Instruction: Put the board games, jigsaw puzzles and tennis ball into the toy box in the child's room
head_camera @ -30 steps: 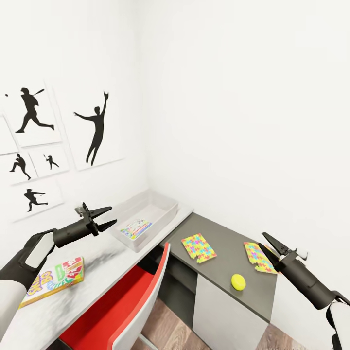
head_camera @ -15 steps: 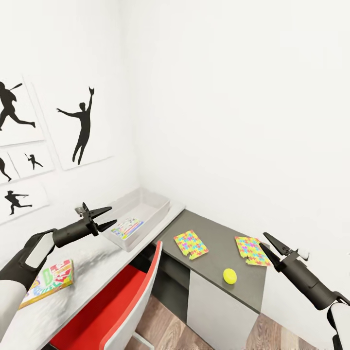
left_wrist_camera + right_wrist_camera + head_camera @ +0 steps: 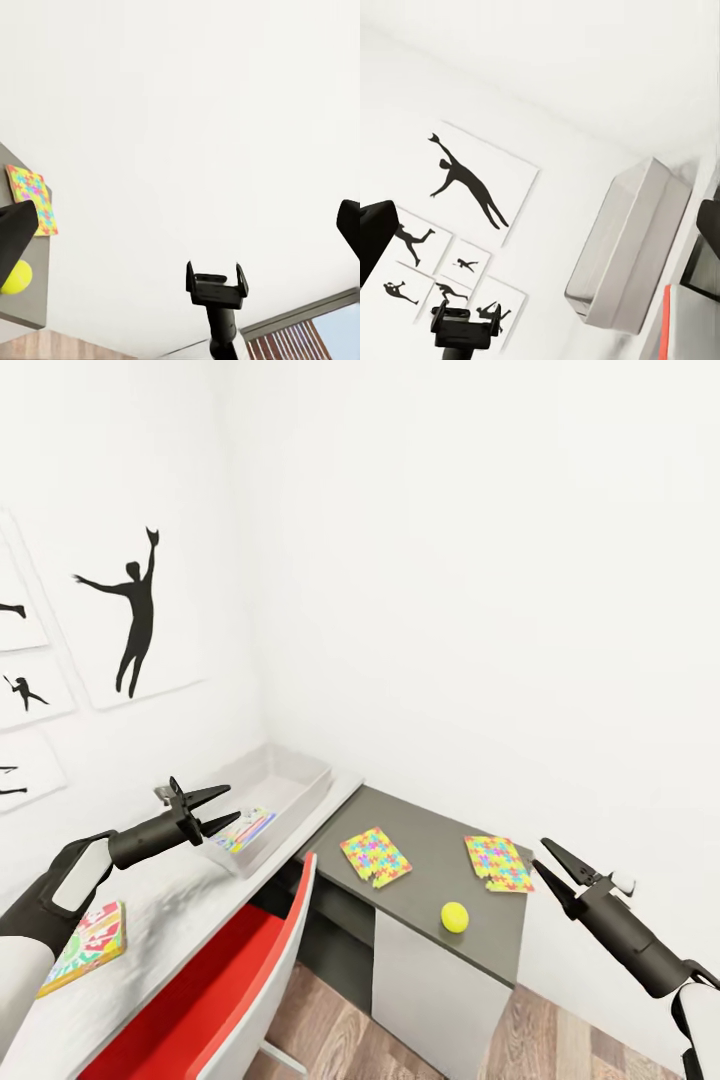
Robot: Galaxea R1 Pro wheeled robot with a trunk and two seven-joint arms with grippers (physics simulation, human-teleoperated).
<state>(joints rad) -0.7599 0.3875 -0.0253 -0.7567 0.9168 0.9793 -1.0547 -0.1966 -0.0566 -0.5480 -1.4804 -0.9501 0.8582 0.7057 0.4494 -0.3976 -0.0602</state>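
Note:
The light grey toy box (image 3: 283,785) stands at the far end of the pale table (image 3: 185,905), with one flat white board game (image 3: 246,828) inside it. A yellow-green board game (image 3: 86,944) lies on the table near its front left. Two jigsaw puzzles (image 3: 375,856) (image 3: 497,863) and the yellow tennis ball (image 3: 455,917) rest on the lower dark grey cabinet (image 3: 430,880). My left gripper (image 3: 216,808) hangs open above the table, just left of the toy box. Beyond the cabinet's right end my right gripper (image 3: 556,871) is open, holding nothing. The bed is out of view.
A red chair (image 3: 240,985) is pushed under the table's front edge. White walls close the corner behind, with black silhouette pictures (image 3: 125,610) on the left wall. Wood plank floor (image 3: 560,1040) shows right of the cabinet. The left wrist view catches a window (image 3: 330,330).
The whole picture has shifted left, so the camera has turned right. Both arms hold the same pose, and nothing on the table or cabinet has moved.

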